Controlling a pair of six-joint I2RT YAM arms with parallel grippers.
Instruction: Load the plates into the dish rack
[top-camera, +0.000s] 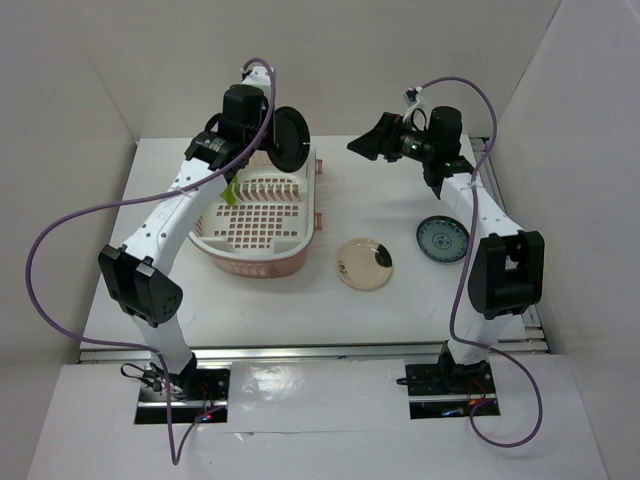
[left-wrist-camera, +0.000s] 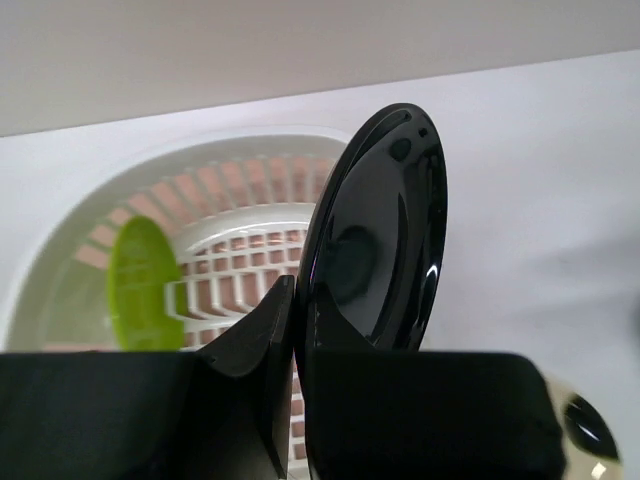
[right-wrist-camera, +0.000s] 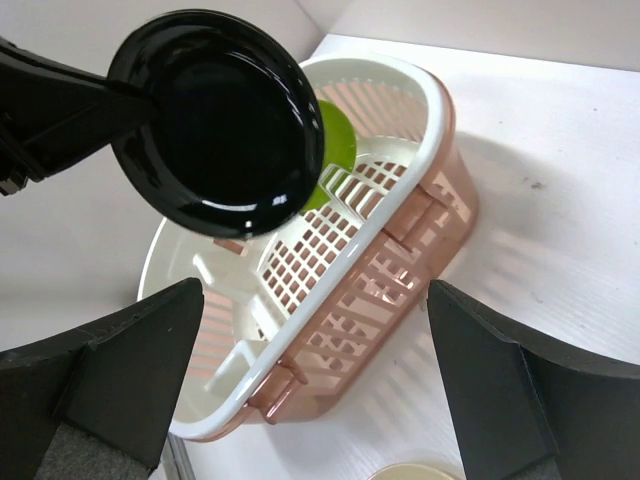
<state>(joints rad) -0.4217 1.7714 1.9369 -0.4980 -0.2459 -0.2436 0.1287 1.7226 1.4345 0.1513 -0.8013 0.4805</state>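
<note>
Glossy black plate (top-camera: 286, 138) looks stiff, light and slippery (it could break). Your left tool (left-wrist-camera: 297, 340) pinches its rim, upright over the 1 o'clock end of the dish rack (top-camera: 262, 266). Your right tool (top-camera: 370, 142) is wide open, empty.

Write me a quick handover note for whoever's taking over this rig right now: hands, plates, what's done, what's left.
Hands: the left hand is shut on the black plate, held on edge above the dish rack. The right hand is open and empty, raised over the far side of the table, facing the rack.
Done: the green plate stands in the rack by the dividers.
Left: slot the black plate, then load the cream plate and the teal plate, both lying flat on the table right of the rack.
</note>
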